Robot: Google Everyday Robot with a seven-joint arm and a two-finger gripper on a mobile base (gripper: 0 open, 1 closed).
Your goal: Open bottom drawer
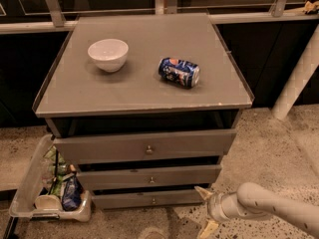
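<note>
Your gripper (pixel 204 211) sits low at the bottom right of the view, close to the speckled floor (pixel 279 148). The pale arm (pixel 279 210) reaches in from the right edge. Its two tan fingers (pixel 201 192) are spread wide, one pointing up and left and the other down and left, and there is nothing between them.

The bottom drawer (pixel 124 200) is the thin grey strip lowest on the cabinet front, with its small round knob (pixel 153 200) at the centre. Your gripper is just off the drawer's right end, and the upper finger's tip is near that corner. You cannot tell from here whether it touches. The knob lies well to the left of both fingers.

Above the strip you have the middle drawer (pixel 109 177) and then the top drawer (pixel 99 147), the tallest of the three, each with its own knob.

On the grey cabinet top (pixel 139 93) a white bowl (pixel 108 54) stands upright on the left. A blue can (pixel 179 72) lies on its side to the right of it, and the two are apart. A clear plastic bin (pixel 25 203) holding bottles and a cup rests on the floor against the cabinet's left side.
</note>
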